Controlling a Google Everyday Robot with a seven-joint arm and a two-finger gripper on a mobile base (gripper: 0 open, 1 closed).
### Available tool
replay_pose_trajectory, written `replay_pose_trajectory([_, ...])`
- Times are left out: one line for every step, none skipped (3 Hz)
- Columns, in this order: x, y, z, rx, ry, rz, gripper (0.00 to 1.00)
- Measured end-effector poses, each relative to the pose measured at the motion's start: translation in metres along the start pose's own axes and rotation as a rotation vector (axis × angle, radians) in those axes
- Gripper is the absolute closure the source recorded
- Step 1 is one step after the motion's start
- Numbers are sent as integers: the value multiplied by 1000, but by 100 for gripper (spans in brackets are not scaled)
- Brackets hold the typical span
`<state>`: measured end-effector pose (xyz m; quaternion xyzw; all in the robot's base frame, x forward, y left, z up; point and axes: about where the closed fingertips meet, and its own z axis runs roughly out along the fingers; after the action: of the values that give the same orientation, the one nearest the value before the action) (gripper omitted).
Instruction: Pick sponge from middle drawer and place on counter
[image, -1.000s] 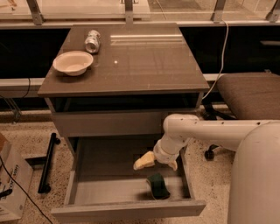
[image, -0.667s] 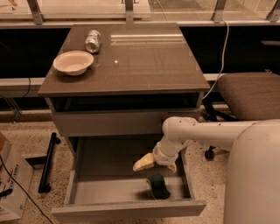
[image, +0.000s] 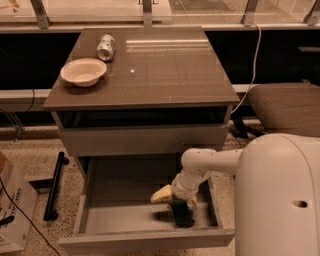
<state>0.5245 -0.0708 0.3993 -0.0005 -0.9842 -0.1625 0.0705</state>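
The middle drawer (image: 145, 239) is pulled out below the counter (image: 165, 70). The dark green sponge (image: 180, 214) lies on the drawer floor near the front right. My gripper (image: 175, 200) reaches down into the drawer right over the sponge's back end. Its pale yellow fingers (image: 161, 194) are spread, one to the left of the sponge and one just showing on the right. The sponge rests on the floor and is not lifted.
A cream bowl (image: 83, 71) and a tipped can (image: 105, 47) stand on the counter's back left. A padded stool (image: 285, 107) is at the right. A cardboard box (image: 12, 207) and a black bar (image: 54, 186) lie on the floor at the left.
My gripper has dropped lower in the drawer and closer to the sponge. The sponge has not moved.
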Motion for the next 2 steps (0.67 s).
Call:
replay_pose_trajectory([1,-9,24,18,18,62,0])
replay_pose_trajectory([2,-17,43,71,28,110,27])
